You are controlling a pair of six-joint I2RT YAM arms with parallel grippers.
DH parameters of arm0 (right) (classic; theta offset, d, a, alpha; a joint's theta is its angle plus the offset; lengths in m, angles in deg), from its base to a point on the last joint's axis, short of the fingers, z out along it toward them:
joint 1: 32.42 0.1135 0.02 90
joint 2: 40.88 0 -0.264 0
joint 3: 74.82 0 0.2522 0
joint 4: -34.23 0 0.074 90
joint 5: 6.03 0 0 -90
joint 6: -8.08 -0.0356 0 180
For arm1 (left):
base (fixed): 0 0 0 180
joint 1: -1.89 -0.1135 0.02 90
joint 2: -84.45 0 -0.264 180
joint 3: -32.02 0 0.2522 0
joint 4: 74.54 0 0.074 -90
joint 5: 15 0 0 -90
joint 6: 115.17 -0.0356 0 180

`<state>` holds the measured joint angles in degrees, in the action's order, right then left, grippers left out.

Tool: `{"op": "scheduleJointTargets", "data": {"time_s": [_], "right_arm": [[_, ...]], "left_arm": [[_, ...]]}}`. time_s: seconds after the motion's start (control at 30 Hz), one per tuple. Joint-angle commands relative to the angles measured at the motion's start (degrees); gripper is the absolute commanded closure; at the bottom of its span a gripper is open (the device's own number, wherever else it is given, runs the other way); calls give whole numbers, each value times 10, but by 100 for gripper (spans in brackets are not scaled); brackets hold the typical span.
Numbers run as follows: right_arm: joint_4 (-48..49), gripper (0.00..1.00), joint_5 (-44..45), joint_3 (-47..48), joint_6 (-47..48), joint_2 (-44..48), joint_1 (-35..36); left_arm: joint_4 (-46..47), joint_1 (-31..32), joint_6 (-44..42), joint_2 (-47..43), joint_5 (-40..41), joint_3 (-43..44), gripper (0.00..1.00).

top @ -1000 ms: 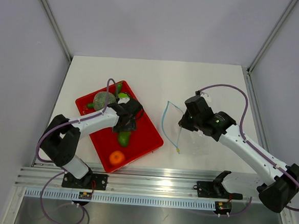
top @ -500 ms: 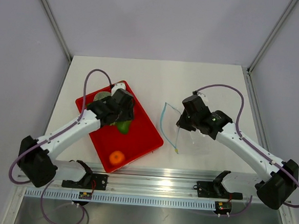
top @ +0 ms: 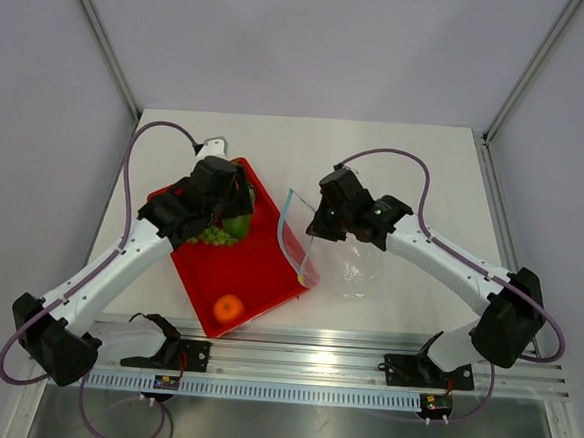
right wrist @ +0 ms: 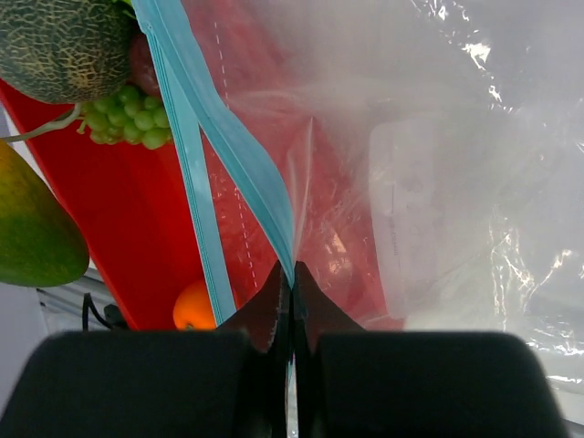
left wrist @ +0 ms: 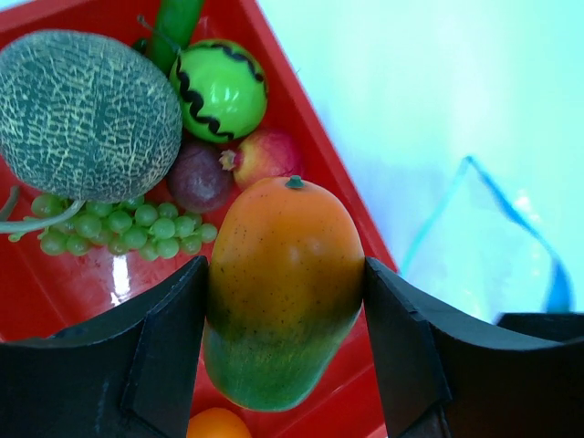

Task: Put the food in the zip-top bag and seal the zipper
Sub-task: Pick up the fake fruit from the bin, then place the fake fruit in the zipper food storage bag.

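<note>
Mango orange-green, bag clear and crinkly

No legible text, label, brand or number was found in any view. A whitish patch on the zip-top bag, right of centre, showed no readable marks.

Probably a robotics lab: a white bench boxed by plain grey panels, aluminium posts and a rail.
</note>
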<state>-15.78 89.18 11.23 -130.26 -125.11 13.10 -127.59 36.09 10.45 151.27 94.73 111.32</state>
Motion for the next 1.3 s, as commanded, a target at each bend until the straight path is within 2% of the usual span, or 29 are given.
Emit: {"op": "scheduleJointTargets", "data": {"time_s": [0.0, 0.3, 0.47, 0.93, 1.27], "right_arm": [[29, 100, -23, 53, -8, -18, 11], [61, 100, -49, 72, -40, -41, 15], [63, 100, -63, 80, -50, -45, 21], [108, 100, -90, 91, -108, -47, 22], [152, 100, -107, 111, -141, -64, 22]], "left_arm": [[46, -2, 3, -36, -7, 41, 70], [122, -2, 59, -44, -54, 21, 70], [156, -2, 83, -48, -53, 6, 71], [246, 1, 91, -85, -43, -72, 71], [262, 11, 95, -91, -39, -103, 71]]}}
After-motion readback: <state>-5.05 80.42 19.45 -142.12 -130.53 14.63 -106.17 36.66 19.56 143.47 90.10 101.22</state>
